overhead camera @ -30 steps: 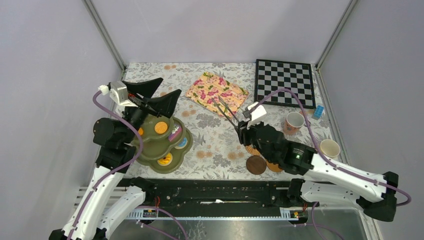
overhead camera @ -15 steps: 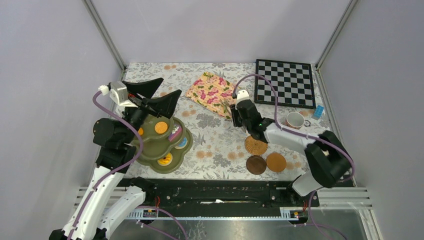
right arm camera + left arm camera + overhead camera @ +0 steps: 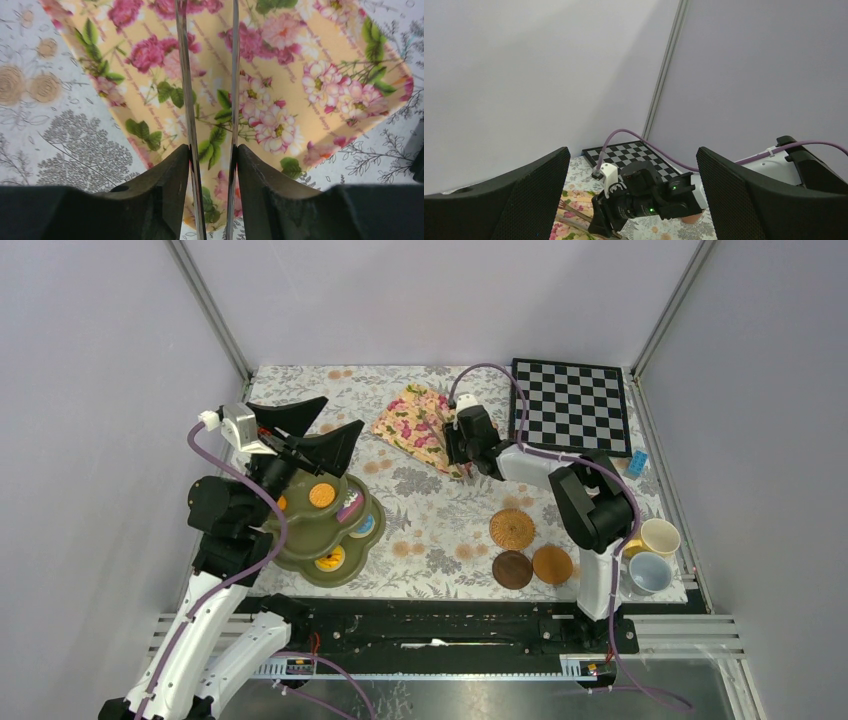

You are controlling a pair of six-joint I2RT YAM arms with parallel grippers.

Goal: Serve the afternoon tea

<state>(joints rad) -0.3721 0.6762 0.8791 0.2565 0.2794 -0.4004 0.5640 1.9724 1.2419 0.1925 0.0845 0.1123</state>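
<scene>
My right end effector (image 3: 212, 165) clamps the tongs (image 3: 186, 75) (tips cut off) over the flowered tray (image 3: 310, 75). My left end effector (image 3: 338, 415) gapes above the green stand (image 3: 300, 545), which holds biscuits (image 3: 322, 495). The yellow mug (image 3: 660, 537) and blue mug (image 3: 648, 572) sit beside my right arm.

Treat the right arm (image 3: 590, 510) as the main barrier. It runs from the near right edge to the floral tray (image 3: 400, 418), standing between the three coasters (image 3: 512, 529) and the yellow mug (image 3: 660, 537) and pale blue mug (image 3: 648, 573). The tongs (image 3: 187, 75) clamped in the right pincer (image 3: 212, 165) overhang the tray. The left pincer (image 3: 340, 412), spread wide, hangs over the stand (image 3: 298, 558). You can pass over the tabletop (image 3: 430, 530) between stand and coasters.
</scene>
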